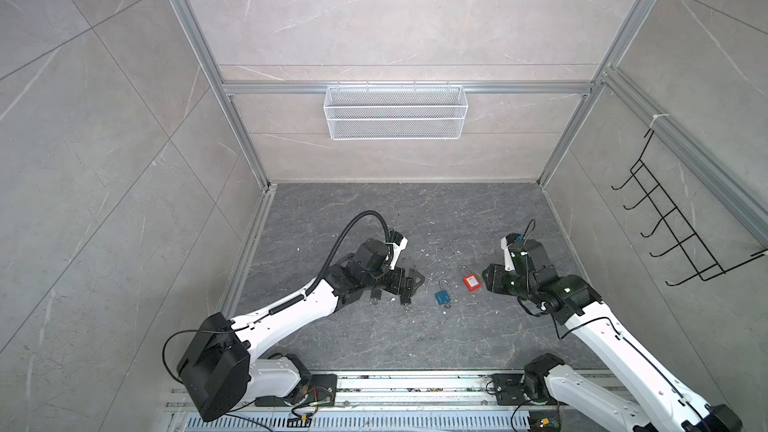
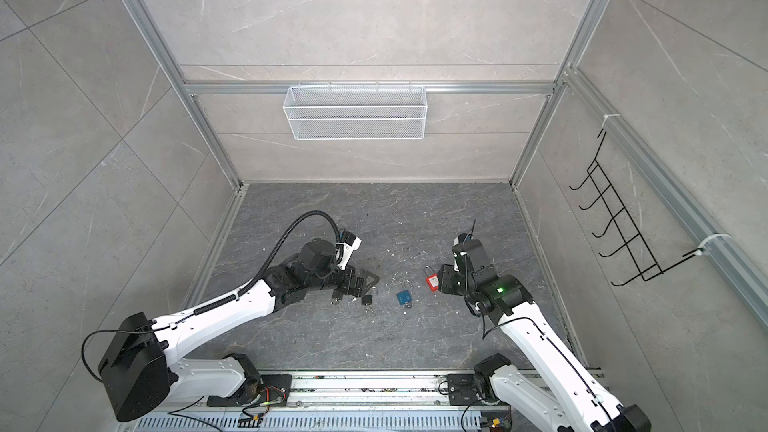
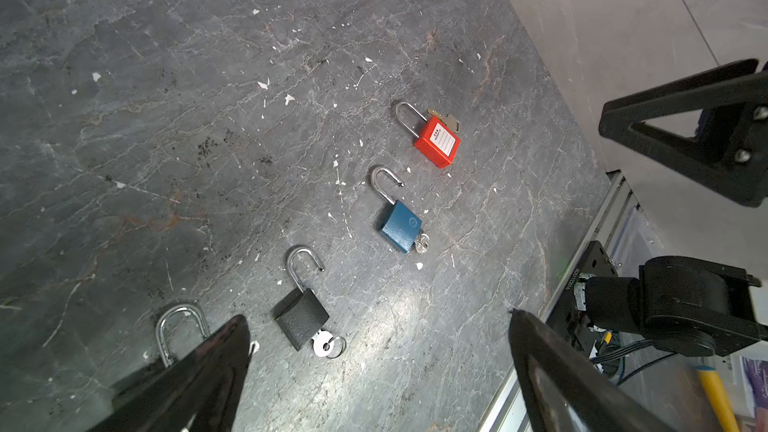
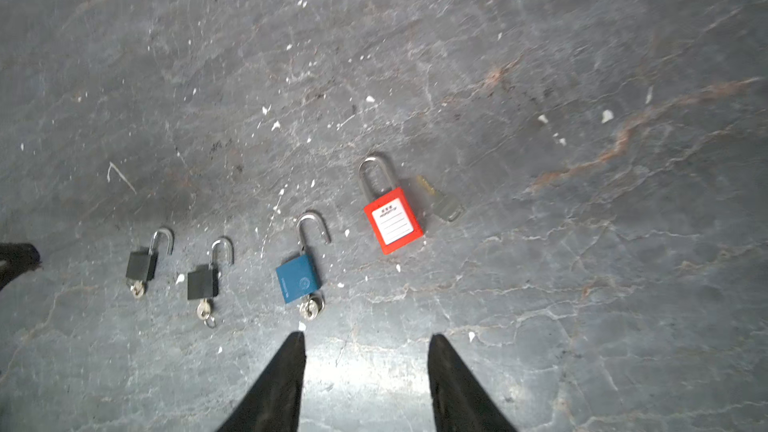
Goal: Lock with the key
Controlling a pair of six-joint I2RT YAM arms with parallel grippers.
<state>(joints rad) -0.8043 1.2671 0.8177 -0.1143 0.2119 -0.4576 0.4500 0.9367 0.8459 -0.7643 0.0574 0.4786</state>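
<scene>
Several padlocks lie in a row on the dark stone floor. The red padlock has its shackle down, and a loose key lies flat beside it. The blue padlock has its shackle swung open and a key in its base. Two black padlocks also stand open with keys in them. My right gripper hovers open and empty, just short of the red and blue padlocks. My left gripper is wide open above the black padlocks; one finger hides part of a black padlock.
A white wire basket hangs on the back wall and a black hook rack on the right wall. An aluminium rail runs along the front edge. Small white flecks are scattered over the floor.
</scene>
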